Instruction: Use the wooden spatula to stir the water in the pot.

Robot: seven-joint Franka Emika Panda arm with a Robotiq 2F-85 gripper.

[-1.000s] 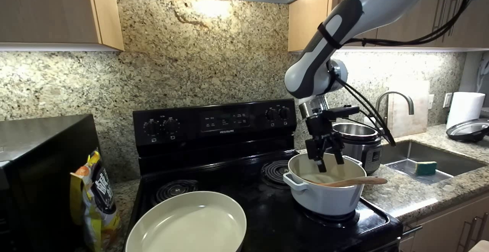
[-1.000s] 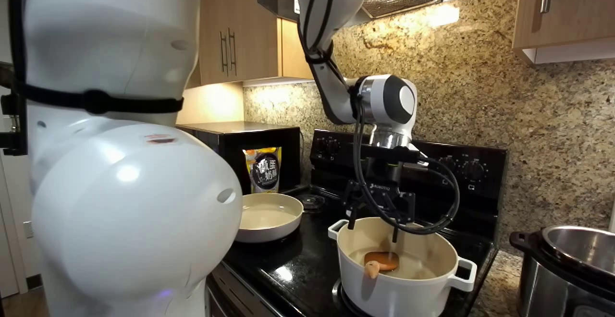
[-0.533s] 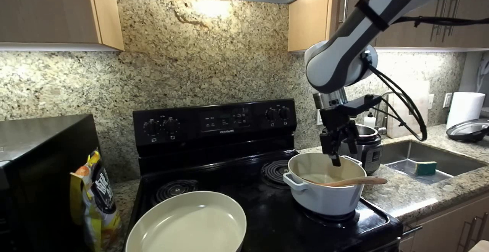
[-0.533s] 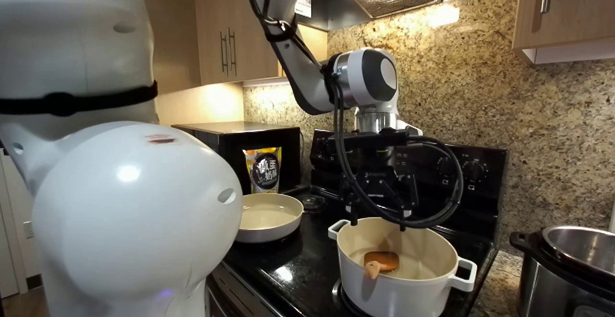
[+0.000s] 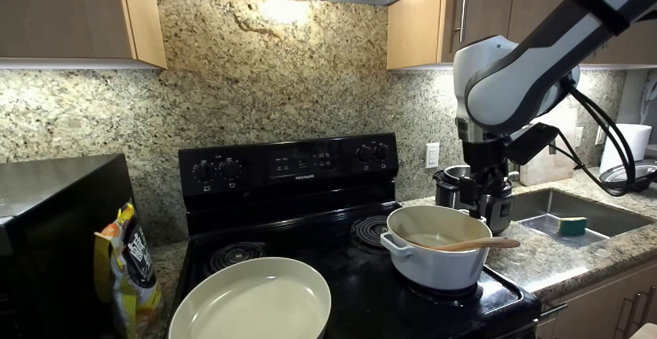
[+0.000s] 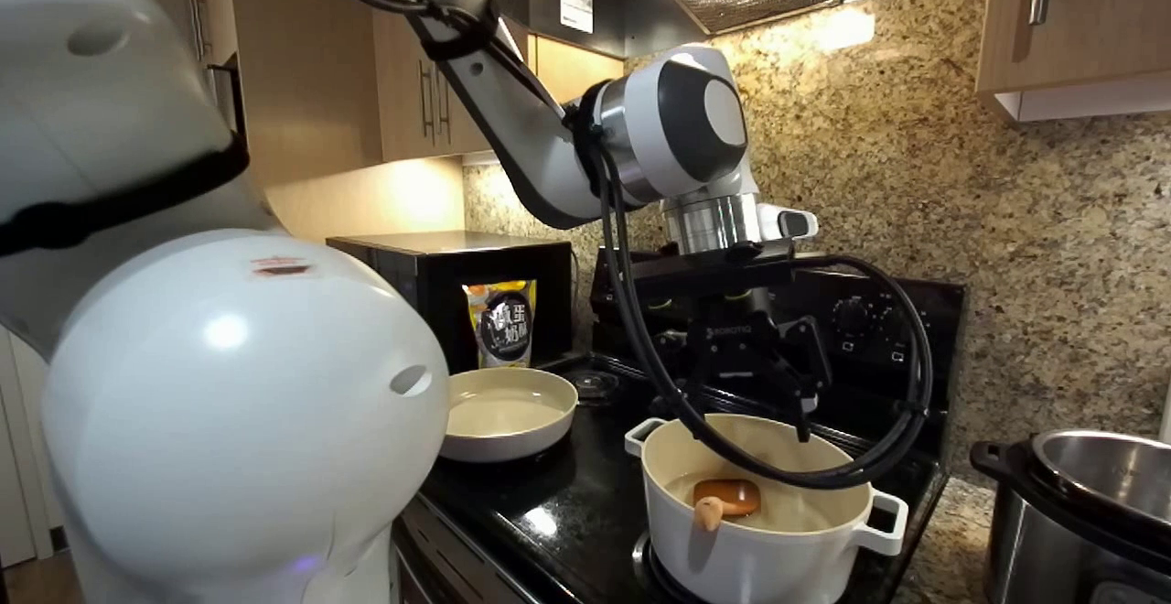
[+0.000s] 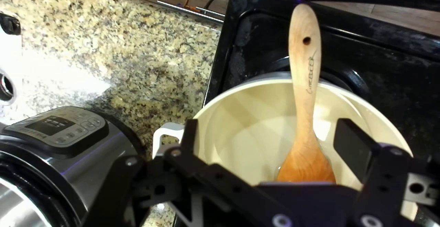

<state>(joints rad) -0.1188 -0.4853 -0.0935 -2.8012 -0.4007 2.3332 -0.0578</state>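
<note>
Spread wide, a black robotic tool (image 7: 268,137) hangs near the rim of a white pot (image 5: 436,269) on a black kitchen stove (image 5: 359,298). A wooden spatula (image 7: 306,82) rests at a slant inside the pot, its broad, darker blade down low and its handle lying across the rim and jutting out past it, apart from the tool. A steel cooker (image 7: 98,161) stands on the granite counter (image 7: 154,55) nearby, and a large cream pan (image 5: 262,308) sits on the stove's opposite side with a printed bag (image 5: 136,262) near it.

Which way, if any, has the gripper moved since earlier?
Yes: in an exterior view, the gripper has shifted rightward, farther from the stove's control panel.
</note>
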